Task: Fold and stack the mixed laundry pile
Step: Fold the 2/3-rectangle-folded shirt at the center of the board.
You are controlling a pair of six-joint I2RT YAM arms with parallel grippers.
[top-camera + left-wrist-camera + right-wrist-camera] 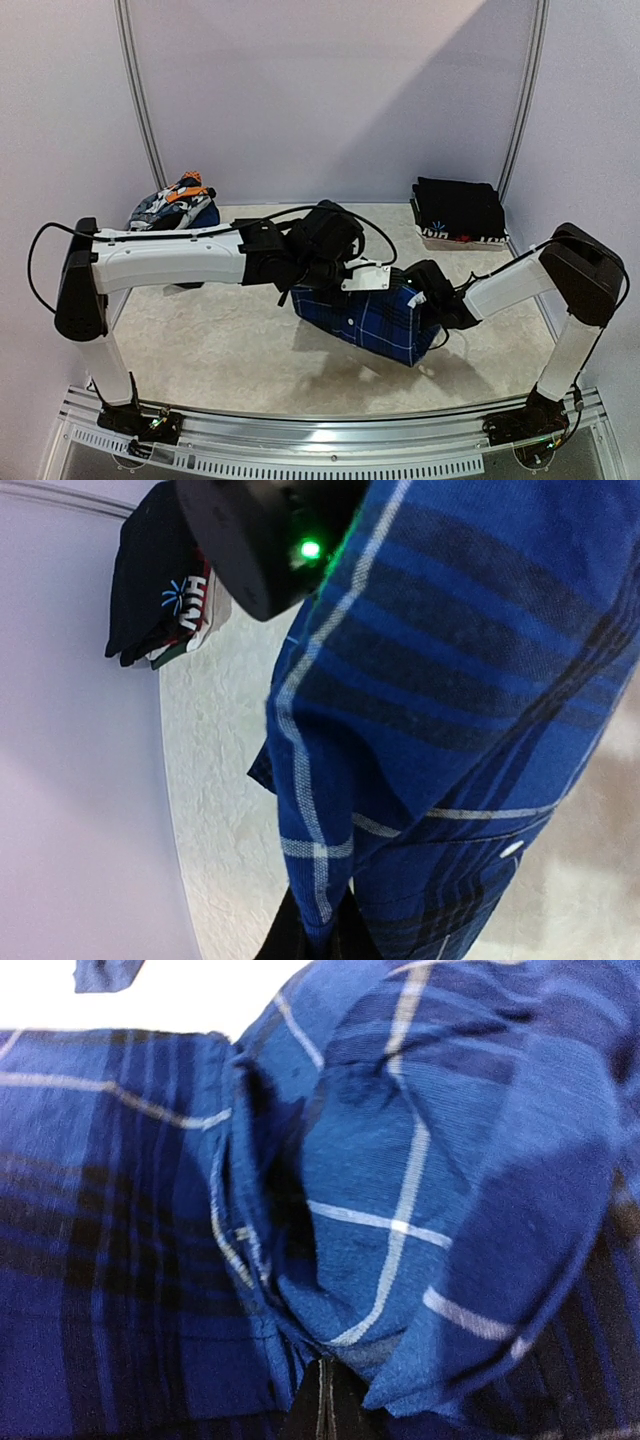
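Note:
The blue plaid shirt (372, 322) hangs between my two grippers above the middle of the table. My left gripper (322, 278) is shut on its left upper edge; the left wrist view shows the cloth (420, 730) pinched between the black fingers (285, 938). My right gripper (432, 300) is shut on its right edge; the right wrist view is filled by the plaid (380, 1210) with the closed fingers (322, 1415) at the bottom. The rest of the mixed laundry pile (172, 205), with grey, white and orange patterned pieces, lies at the far left.
A folded stack with a black garment on top (458, 212) sits at the far right corner and shows in the left wrist view (165, 590). The pale table top (230, 340) is walled by white panels at the back and both sides.

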